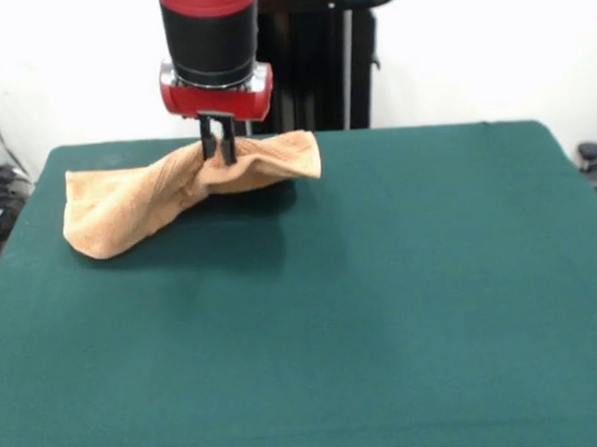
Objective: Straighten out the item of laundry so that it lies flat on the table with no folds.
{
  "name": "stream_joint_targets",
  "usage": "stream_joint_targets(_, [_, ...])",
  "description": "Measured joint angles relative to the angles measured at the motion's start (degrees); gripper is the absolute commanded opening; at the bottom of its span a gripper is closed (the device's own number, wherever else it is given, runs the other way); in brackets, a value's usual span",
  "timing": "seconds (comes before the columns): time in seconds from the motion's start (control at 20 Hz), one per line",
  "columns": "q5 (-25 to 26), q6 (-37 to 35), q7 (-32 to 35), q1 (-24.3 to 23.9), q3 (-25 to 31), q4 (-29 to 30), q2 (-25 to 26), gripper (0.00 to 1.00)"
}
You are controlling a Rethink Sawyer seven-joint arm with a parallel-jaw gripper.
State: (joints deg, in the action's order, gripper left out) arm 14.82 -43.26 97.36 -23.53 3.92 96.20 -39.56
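white wall behind, dark green desk | towel bunched at far left part of desk, long axis left-right | fingers nearly shut, pinching raised fold right of towel's middle | most cloth trails left of the pinch, sagging to desk

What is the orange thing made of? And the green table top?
The towel looks like soft terry cloth: fuzzy, matte, and it droops in folds where the gripper pinches it. The table seems covered in dull green felt-like fabric, with no shine.
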Motion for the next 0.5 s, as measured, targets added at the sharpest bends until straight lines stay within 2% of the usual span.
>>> stream_joint_targets(0.5, [0.0,0.0,0.0,-0.05,-0.02,3.05,-3.38,0.0])
